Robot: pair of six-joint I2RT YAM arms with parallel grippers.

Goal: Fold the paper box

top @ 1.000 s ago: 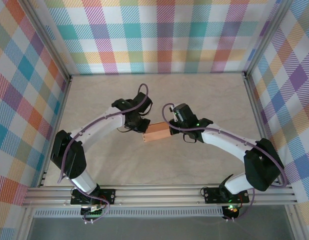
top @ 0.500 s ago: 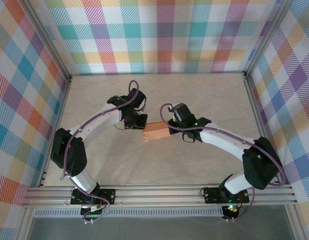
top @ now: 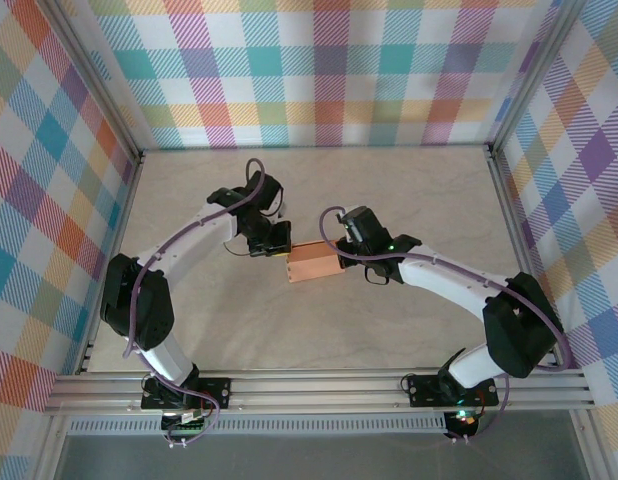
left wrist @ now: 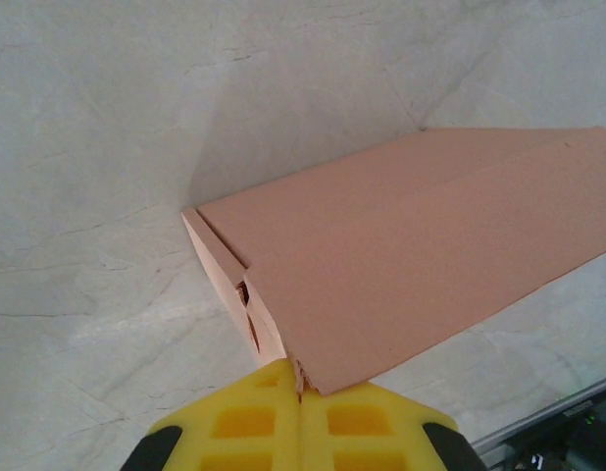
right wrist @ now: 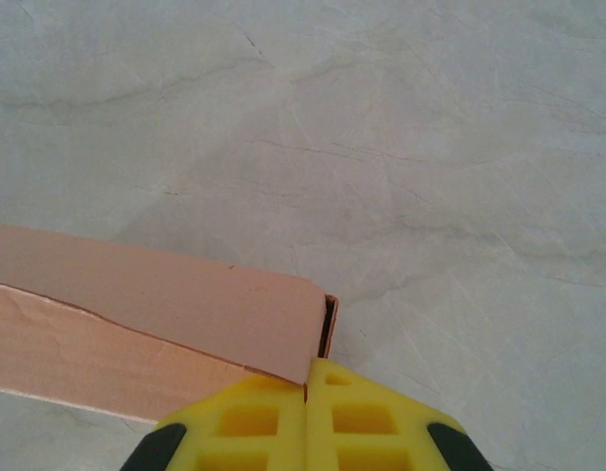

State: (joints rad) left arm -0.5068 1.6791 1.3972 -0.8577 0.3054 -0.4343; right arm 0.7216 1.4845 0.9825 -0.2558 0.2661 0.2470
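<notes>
Flanking the smooth, rectangular salmon-card paper box point(top: 312, 264): left hand point(left wrist: 299, 373) and right hand point(right wrist: 307, 371), both closed tight.

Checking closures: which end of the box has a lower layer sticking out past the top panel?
The box end at the left tool: a strip steps out beyond the panel. At the right tool, the panel's rounded corner reaches the edge.

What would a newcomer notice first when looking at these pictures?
A salmon-orange paper box stands out at mid-table, with the left gripper and the right gripper closed at its opposite ends. Bright plaid walls surround the pale marbled table.
</notes>
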